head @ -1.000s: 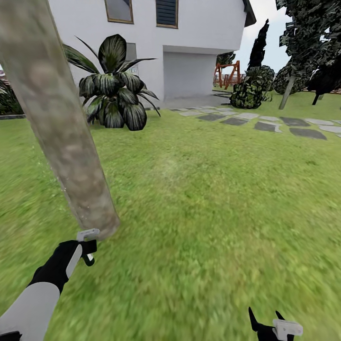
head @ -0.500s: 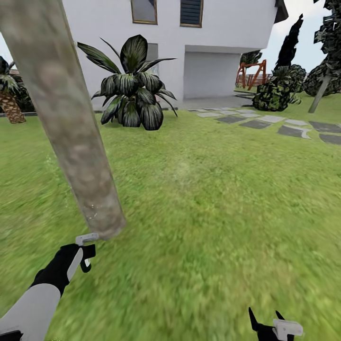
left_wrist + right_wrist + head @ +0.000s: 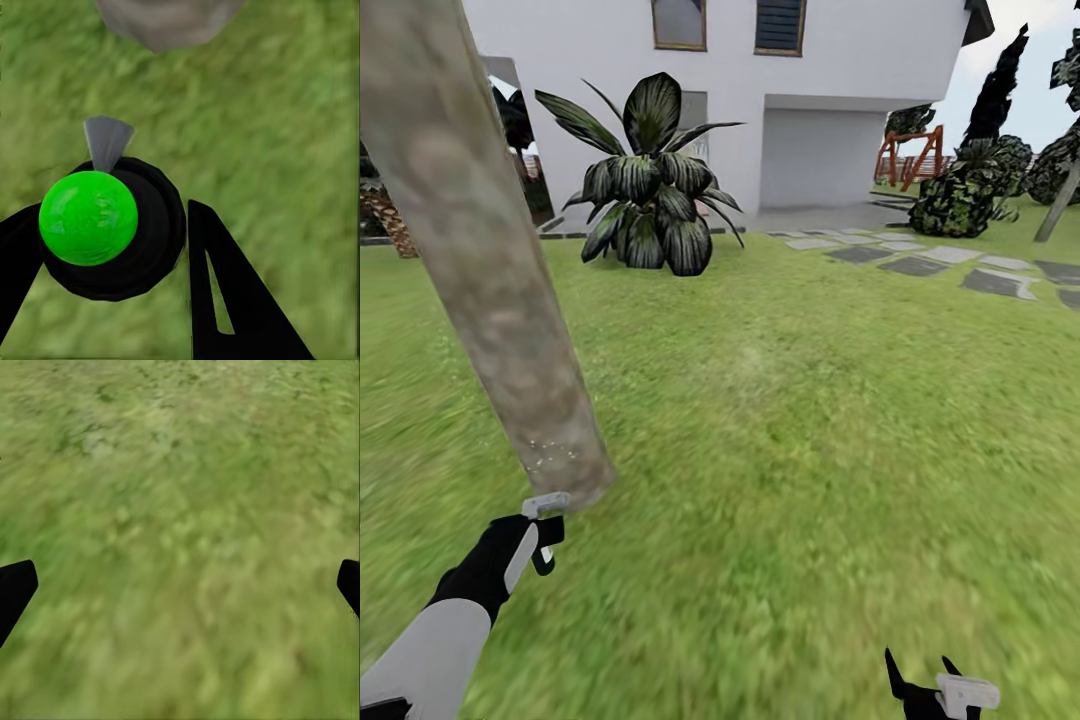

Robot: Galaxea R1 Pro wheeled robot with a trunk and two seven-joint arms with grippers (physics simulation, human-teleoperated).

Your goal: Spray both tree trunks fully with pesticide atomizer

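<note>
We stand on the lawn (image 3: 810, 450) before the white house (image 3: 840, 90), with a broad-leaved plant (image 3: 650, 190) by its wall. The nearest tree trunk (image 3: 480, 260) leans across our left side, a few pale specks near its base. Our left end effector (image 3: 545, 535) is closed around the pesticide atomizer (image 3: 112, 229), whose cap looks green in the wrist view and whose nozzle points at the trunk base just ahead. Our right end effector (image 3: 922, 672) hangs spread and empty over grass. The risk we see: so low an aim could leave the upper trunk uncovered, and the arm could brush the bark.
</note>
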